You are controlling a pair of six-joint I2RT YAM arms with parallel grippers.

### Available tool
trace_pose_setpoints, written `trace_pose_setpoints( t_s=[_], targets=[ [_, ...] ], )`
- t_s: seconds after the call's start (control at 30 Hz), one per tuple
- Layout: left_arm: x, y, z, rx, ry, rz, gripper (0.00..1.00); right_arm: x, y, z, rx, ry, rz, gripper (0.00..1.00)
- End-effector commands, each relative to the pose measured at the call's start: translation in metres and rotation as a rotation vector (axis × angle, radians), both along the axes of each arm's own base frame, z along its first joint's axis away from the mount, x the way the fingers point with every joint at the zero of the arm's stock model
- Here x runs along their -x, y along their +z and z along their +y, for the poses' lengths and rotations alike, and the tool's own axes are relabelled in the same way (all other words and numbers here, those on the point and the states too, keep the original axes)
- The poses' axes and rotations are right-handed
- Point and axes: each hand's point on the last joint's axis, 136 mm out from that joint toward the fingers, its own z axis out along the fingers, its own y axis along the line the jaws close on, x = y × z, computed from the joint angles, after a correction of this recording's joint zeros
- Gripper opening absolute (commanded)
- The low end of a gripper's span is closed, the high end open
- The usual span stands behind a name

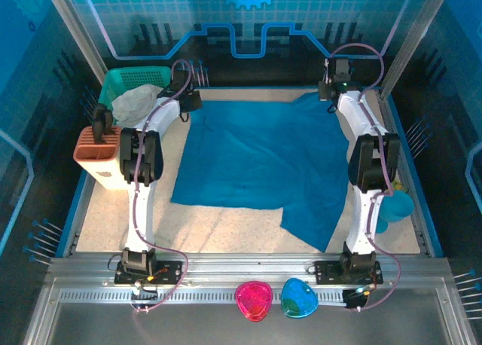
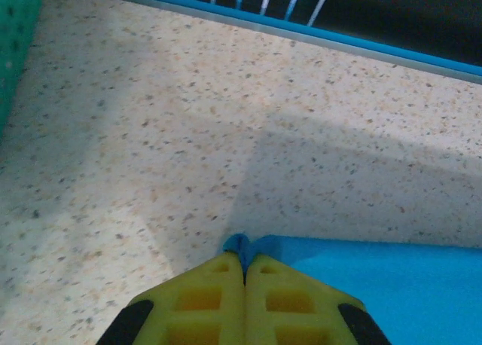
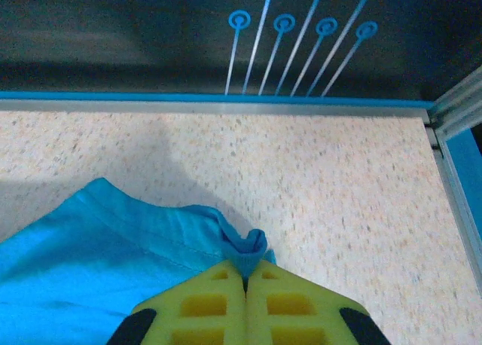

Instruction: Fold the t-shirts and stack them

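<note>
Mostly flat plain teal t-shirt, far corners pinched in closed left pincer and closed right pincer

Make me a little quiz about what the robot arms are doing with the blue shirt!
1. True or false: the left gripper is open.
2. What lies in the green basket? A: whitish cloth; B: pink cup; C: shoes.
3. Fill in: the right gripper pinches an edge of the ____.
Key: 1 false; 2 A; 3 t-shirt.
</note>
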Motion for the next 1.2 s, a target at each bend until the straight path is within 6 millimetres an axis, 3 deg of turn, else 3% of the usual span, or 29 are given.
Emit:
trace_pose_setpoints(
  t_s=[0.0,0.27,0.43,0.67,1.03,1.17],
  targets=[
    [0.005,0.035,0.014,-0.003,0.002,-0.068,0.0,0.018,0.015,-0.005,-0.066,-0.034,-0.06,0.0],
    [0.032,0.051,0.006,0.072,-0.002,-0.094,0.0,0.073,-0.001,-0.008,-0.13,-0.065,-0.028,0.0],
    [0.049,0.049,-0.008,0.149,-0.028,-0.094,0.0,0.105,-0.008,-0.012,-0.169,-0.084,-0.026,0.0],
    [0.074,0.028,-0.025,0.15,-0.063,-0.034,0.0,0.141,-0.024,-0.01,-0.208,-0.101,-0.001,0.0],
    [0.113,-0.011,-0.03,0.113,-0.043,0.031,0.0,0.191,-0.067,-0.008,-0.289,-0.188,0.112,0.0],
    [0.125,-0.016,-0.023,0.064,-0.014,0.025,0.13,0.212,-0.087,-0.009,-0.309,-0.236,0.178,0.0]
  ],
)
